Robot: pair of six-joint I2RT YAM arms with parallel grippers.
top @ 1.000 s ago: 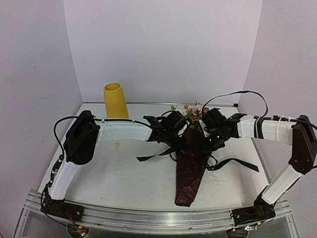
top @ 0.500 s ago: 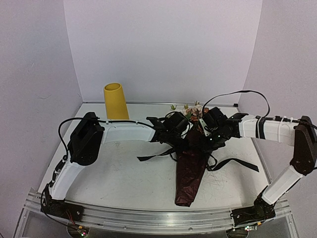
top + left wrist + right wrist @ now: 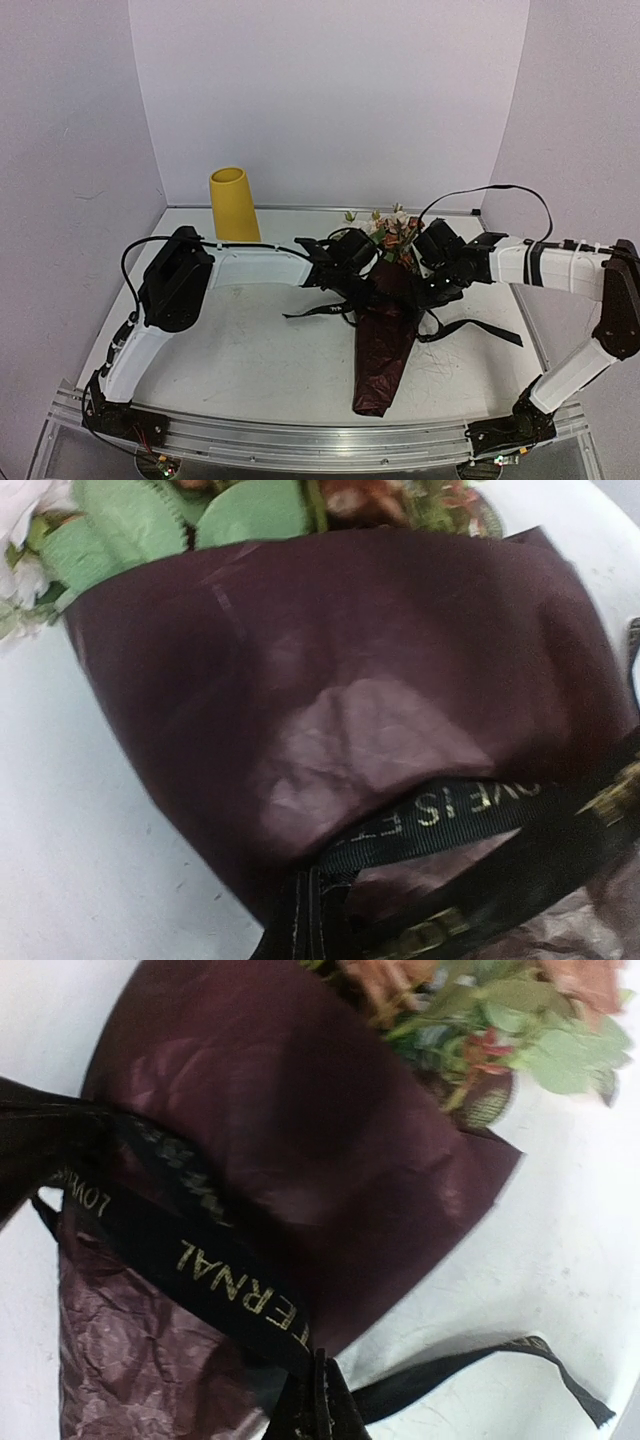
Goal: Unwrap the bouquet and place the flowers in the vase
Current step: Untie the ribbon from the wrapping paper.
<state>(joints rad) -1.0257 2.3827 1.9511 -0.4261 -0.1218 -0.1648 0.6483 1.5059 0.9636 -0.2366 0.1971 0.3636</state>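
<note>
Well out on the table (image 3: 235, 345), toward its right side, we see the bouquet (image 3: 385, 340) lying flat, its pointed foot toward the arms' bases and its flowers (image 3: 392, 228) toward the back wall. The yellow vase (image 3: 232, 203) stands upright near the far left corner, well apart from it. Both arms reach in over the bundle's upper half, the left gripper (image 3: 372, 285) from the left and the right gripper (image 3: 420, 290) from the right, close to each other. Each has its jaws closed tight. In each wrist view the ribbon (image 3: 220, 1280) runs down into a pinched fold at the bottom edge, where the fingers sit, so we read both as gripping the ribbon. It is black with gold capitals: in the right wrist view we make out "LOVE" at the left and "TERNAL" lower down, and in the left wrist view, upside down, "OVE IS ET". It crosses the dark red paper (image 3: 330, 680) wrapped around the stems. Two loose ribbon tails lie on the table, one on each side of the bouquet.
</note>
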